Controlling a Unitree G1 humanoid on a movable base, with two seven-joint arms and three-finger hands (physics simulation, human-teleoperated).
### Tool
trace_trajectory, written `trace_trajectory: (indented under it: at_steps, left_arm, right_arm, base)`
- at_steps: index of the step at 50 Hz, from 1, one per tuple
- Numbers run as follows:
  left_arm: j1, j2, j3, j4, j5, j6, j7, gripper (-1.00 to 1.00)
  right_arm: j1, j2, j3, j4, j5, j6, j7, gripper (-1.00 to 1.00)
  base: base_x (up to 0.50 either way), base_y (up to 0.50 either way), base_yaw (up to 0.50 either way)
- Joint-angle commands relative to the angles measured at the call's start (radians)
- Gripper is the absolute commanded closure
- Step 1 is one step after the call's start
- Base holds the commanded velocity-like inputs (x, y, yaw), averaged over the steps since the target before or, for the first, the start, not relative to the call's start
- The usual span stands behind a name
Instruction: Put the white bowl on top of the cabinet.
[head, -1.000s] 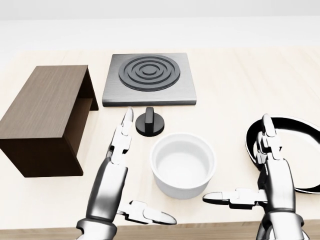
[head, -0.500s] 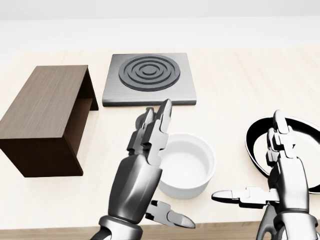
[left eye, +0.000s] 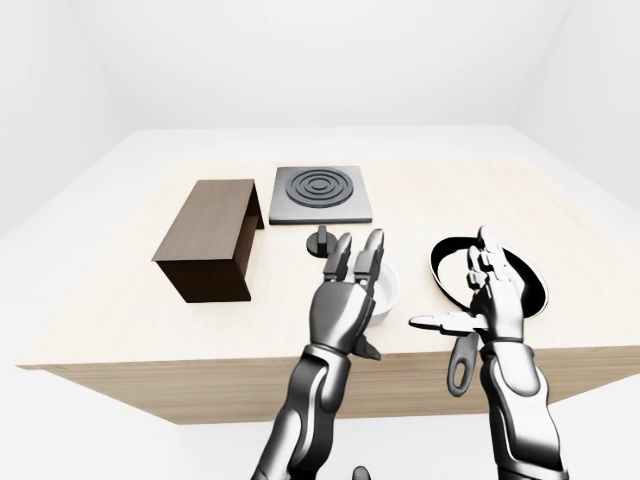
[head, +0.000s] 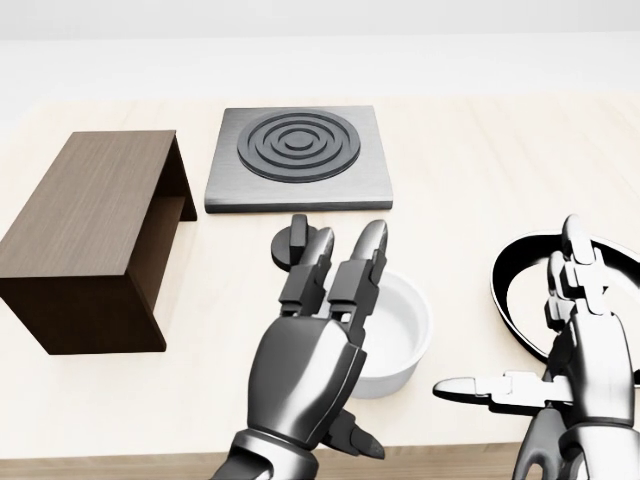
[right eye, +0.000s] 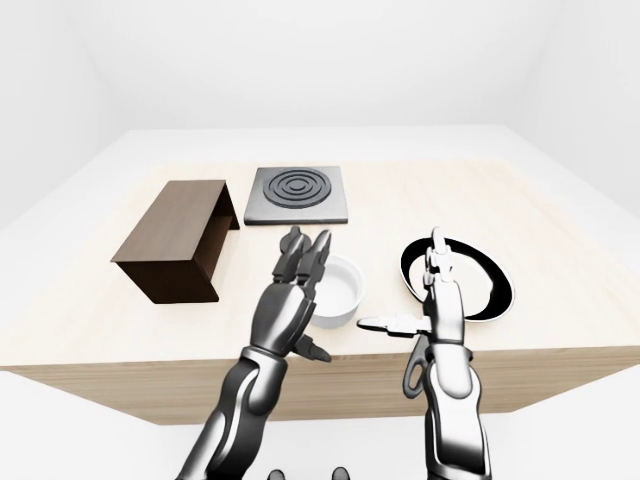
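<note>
Your left hand hangs over the white bowl, fingers straight and close together, gripping nothing, its palm covering the bowl's left half in the head view. The bowl sits on the wooden table, between your two hands. Your right hand is open too, thumb pointing toward the bowl, above the black frying pan. The dark wooden cabinet stands well to the left of your left hand.
</note>
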Motion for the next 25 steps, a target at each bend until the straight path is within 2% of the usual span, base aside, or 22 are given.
trace_trajectory:
  at_steps: [1,12,25]
  left_arm:
    - [-0.018,-0.012,0.007,0.102,0.11,0.0,0.026,-1.0]
    - [-0.024,-0.035,0.001,0.14,0.191,0.0,0.023,-1.0]
    - [-0.056,-0.056,0.024,0.225,0.223,0.0,0.037,-1.0]
  right_arm:
    - [-0.002,0.0,-0.005,0.002,0.0,0.0,-0.005,-1.0]
    - [0.007,0.001,-0.012,-0.021,0.005,0.0,-0.002,-1.0]
    - [0.008,0.001,-0.021,-0.035,0.009,0.0,0.001,-1.0]
  base:
    - [0.0,0.0,0.0]
    - [0.0,0.0,0.0]
    - [0.0,0.0,0.0]
